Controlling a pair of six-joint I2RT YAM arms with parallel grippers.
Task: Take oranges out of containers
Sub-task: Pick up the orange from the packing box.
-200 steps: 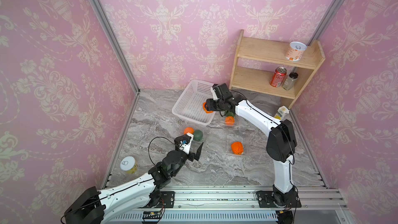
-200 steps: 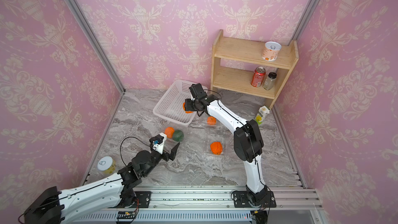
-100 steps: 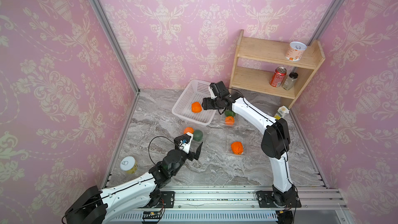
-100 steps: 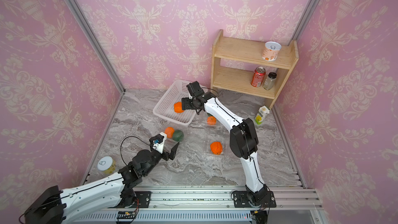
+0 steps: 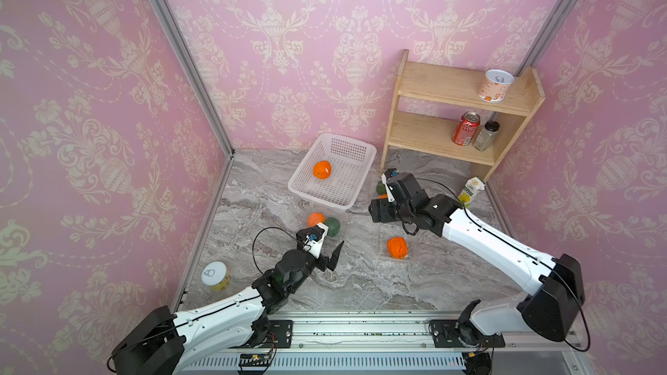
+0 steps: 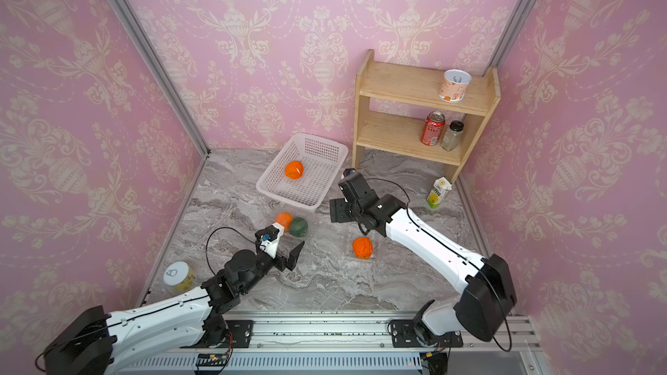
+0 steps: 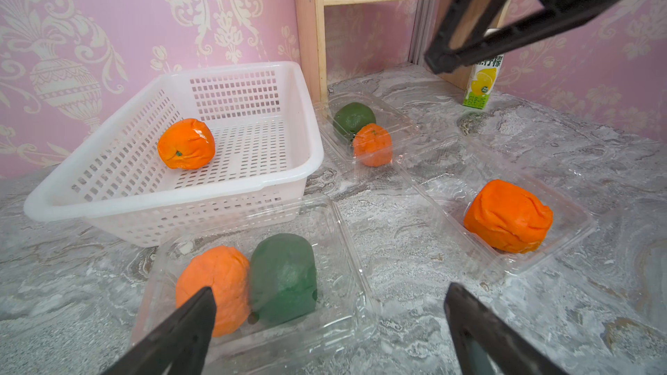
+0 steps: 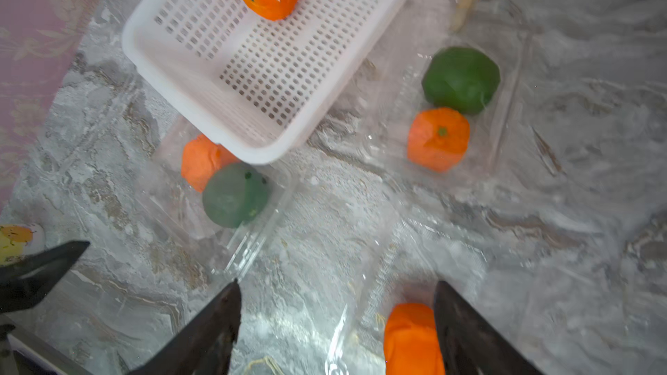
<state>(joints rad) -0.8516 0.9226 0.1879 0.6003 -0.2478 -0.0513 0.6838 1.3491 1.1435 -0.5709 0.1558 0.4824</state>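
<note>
Four oranges, three clear trays, two green fruits, one white basket. The first orange (image 5: 322, 169) lies loose in the basket (image 5: 346, 147), near the back edge of the marble surface (image 5: 361, 283). Just in front of the basket is the near tray (image 7: 339, 283). It holds the second orange (image 7: 213, 290) pressed against a dull green fruit (image 7: 283, 279). In the right wrist view the basket's corner hides part of that orange. The shelf-side tray (image 7: 400, 120) lies by the foot of the wooden shelf (image 5: 444, 91) in the back right corner. It holds the third orange (image 7: 373, 144) touching a brighter green fruit (image 7: 353, 119). The right tray (image 7: 458, 178), toward the middle of the surface, holds the fourth orange (image 7: 509, 216) alone.

The left claw (image 7: 330, 288) is released and empty, jaws spread wide just in front of the near tray. The right claw (image 8: 337, 283) is also released and empty. It is in the air among the trays, nearest the right tray, and the fourth orange shows below one finger.

Around them:
- a yellow can (image 5: 216, 275) near the left edge
- a juice carton (image 5: 471, 192) near the right edge, beside the shelf foot
- a printed tin (image 5: 496, 85) on the top shelf
- a red can (image 5: 466, 128) and a dark-capped jar (image 5: 485, 136) on the lower shelf
</note>
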